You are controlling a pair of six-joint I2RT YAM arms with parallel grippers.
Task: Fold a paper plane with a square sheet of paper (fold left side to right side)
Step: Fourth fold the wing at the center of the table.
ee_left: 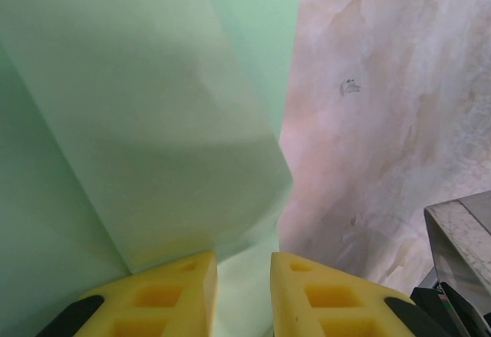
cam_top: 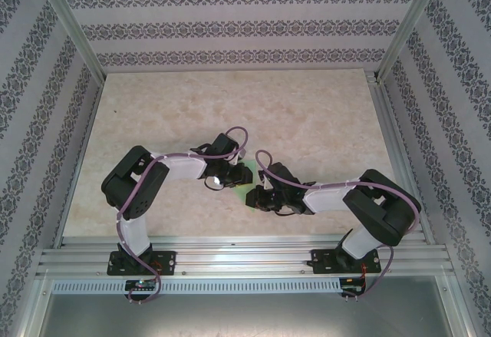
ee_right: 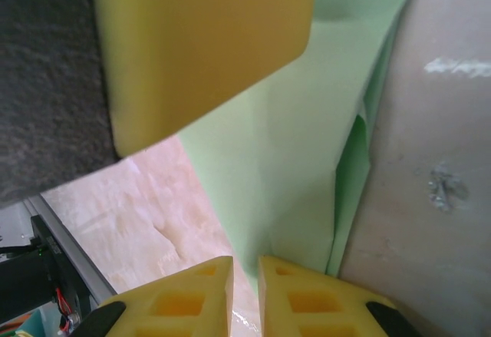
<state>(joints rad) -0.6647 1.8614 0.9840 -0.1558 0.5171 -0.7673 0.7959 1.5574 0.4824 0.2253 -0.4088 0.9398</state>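
The square sheet of paper (cam_top: pixel 244 192), light mint-green, lies on the table between the two grippers, partly folded. In the left wrist view the sheet of paper (ee_left: pixel 153 122) has a flap lifted over a flat layer. My left gripper (ee_left: pixel 244 295) stands over its left side, fingers a little apart, with paper showing in the gap. My right gripper (ee_right: pixel 245 295) has only a narrow gap; one fingertip (ee_right: pixel 307 299) sits over the paper's (ee_right: pixel 299 145) corner, and table shows through the gap. A yellow finger (ee_right: pixel 207 37) of the left gripper (cam_top: pixel 236 174) rests by the paper, facing the right gripper (cam_top: pixel 257 197).
The marbled tabletop (cam_top: pixel 307 114) stretches behind and to both sides of the arms. Patterned walls and metal posts (cam_top: pixel 403 26) enclose it. Aluminium rails (cam_top: pixel 245 254) run along the near edge. A grey metal part (ee_left: pixel 460 237) shows at the lower right of the left wrist view.
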